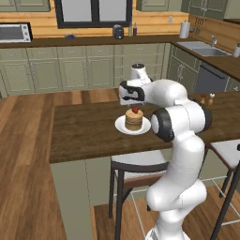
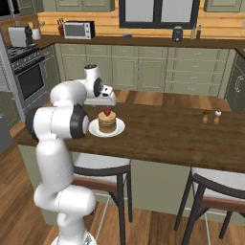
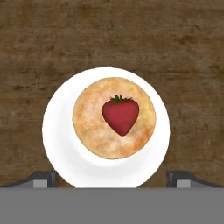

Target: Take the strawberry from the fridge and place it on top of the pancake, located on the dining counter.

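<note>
A red strawberry (image 3: 120, 115) lies on top of the brown-tan pancake (image 3: 94, 131), which sits on a white round plate (image 3: 61, 140) on the dark wood dining counter (image 3: 112, 39). From the base cameras the strawberry (image 1: 135, 110) (image 2: 107, 112) caps the pancake stack (image 1: 133, 121) (image 2: 106, 123) on its plate (image 1: 121, 126) (image 2: 119, 128). My gripper (image 3: 112, 178) hovers straight above the plate, open, its fingertips (image 3: 43, 178) wide apart with nothing between them. In the base views the hand (image 1: 130, 92) (image 2: 103, 95) sits just above and behind the stack.
Two small shakers (image 2: 211, 116) stand on the dining counter (image 2: 182, 139) to the right. Stools (image 1: 136, 168) (image 2: 215, 189) tuck under its near edge. Wall counters with a microwave (image 2: 79, 29), sink (image 1: 201, 48) and stove (image 2: 26, 72) lie beyond.
</note>
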